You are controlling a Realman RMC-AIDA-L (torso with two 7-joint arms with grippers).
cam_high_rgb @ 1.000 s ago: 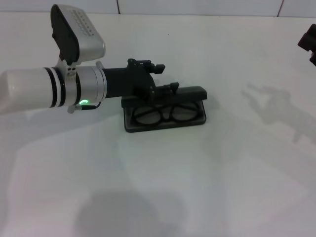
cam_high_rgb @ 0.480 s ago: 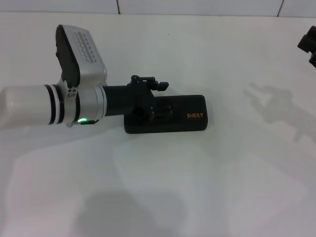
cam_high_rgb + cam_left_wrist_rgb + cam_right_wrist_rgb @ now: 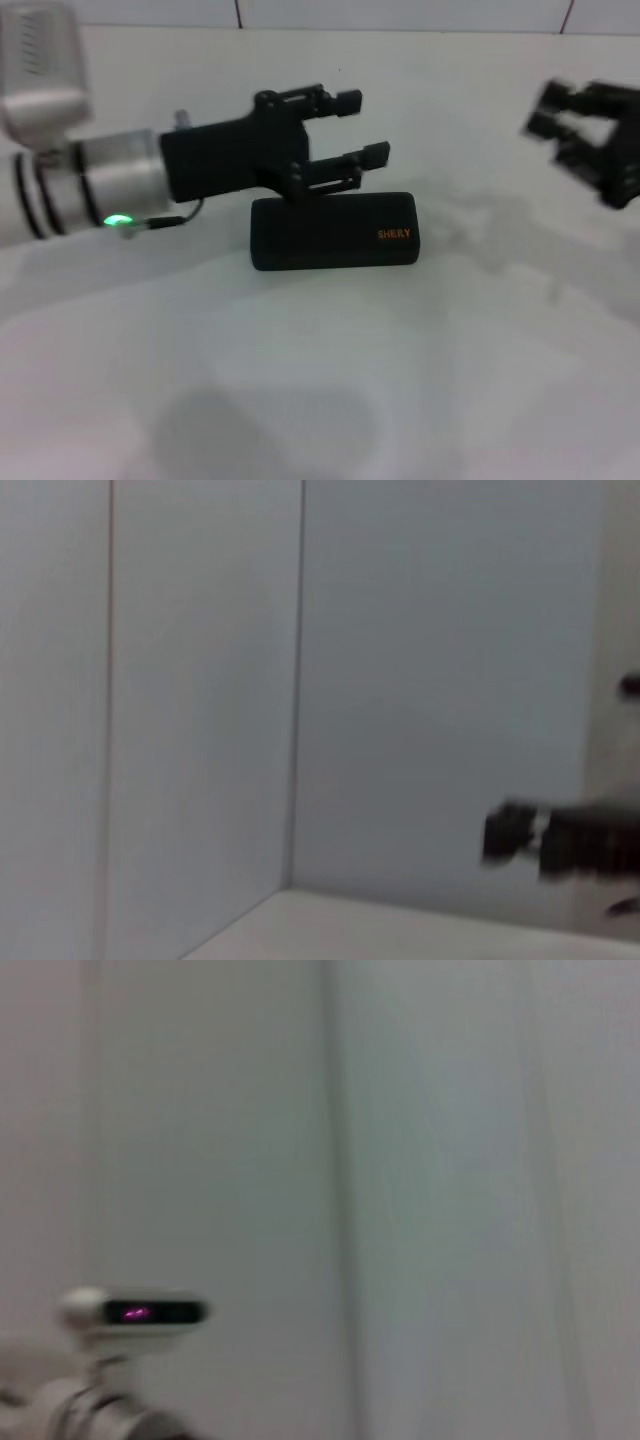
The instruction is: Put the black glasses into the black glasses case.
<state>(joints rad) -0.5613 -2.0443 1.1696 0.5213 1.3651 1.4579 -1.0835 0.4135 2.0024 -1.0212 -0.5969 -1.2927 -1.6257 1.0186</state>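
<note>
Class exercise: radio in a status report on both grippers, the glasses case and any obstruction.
Left gripper open, empty, just above the case. Right gripper at the far right, away from it. Black rectangular hard glasses case shut on white table; glasses not visible. Nothing obstructing.

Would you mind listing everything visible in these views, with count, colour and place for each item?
black glasses case: one, black with small orange lettering on the lid, closed, lying near the middle of the table.
black glasses: none visible; the case is shut, so its contents cannot be seen.
table: one, white, filling most of the head view.
wall: white tiled, along the far edge of the table.
left pincer: one, black on a silver and white arm, raised just above the case's left end, fingers spread, holding nothing.
right pincer: one, black, blurred, in the air at the far right, away from the case.
</note>
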